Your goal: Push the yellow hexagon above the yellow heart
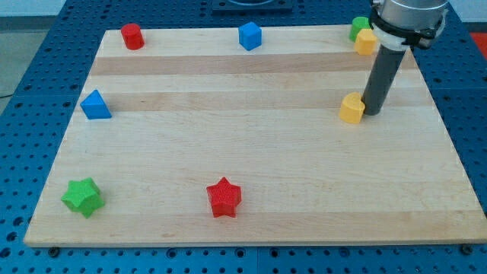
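**My tip beside a yellow block at the counter's right**

I have no fingers to release or clench, only a dark rod; my tip (372, 112) rests on the counter (251, 152) at the view's right, just right of a yellow block (351, 109), touching it or very nearly so; I cannot tell whether this block is the hexagon or the heart. A second yellow block (365, 42) sits near the top right corner, well above the first and apart from it, its right side hidden behind my rod; its shape I cannot make out either; a green block (358, 27) lies against it on its upper left, partly covered by it. So one yellow block lies at the rod's foot, the other near the top edge. Along the top edge stand a red cylinder (132, 36) at the left and a blue block (249, 36) near the middle, well apart; a blue triangle (95, 105) lies by the left edge; a green star (82, 196) sits in the bottom left corner; a red star (224, 197) lies near the bottom edge, a little left of centre, well away from my tip.
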You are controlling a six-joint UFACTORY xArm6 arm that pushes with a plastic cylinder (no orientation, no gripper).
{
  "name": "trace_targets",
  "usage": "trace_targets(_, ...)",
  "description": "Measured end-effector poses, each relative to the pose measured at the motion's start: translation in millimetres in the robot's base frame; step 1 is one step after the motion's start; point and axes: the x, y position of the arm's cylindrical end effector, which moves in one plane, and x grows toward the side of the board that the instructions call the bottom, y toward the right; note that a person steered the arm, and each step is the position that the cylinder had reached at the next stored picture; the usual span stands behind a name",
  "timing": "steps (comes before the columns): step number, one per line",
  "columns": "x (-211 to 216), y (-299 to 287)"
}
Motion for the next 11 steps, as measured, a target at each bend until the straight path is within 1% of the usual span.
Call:
trace_targets(1, 24.4, 4.4)
trace_targets(2, 33.3, -4.8)
trace_targets(3, 11.8, -33.9)
trace_targets(4, -23.8, -61.5)
trace_targets(5, -38.3, -79.8)
trace_targets(6, -62.1, -94.3)
trace_targets(7, -92.8, -96.1)
trace_targets(8, -105.5, -89.3)
trace_targets(11, -108.8, -45.2)
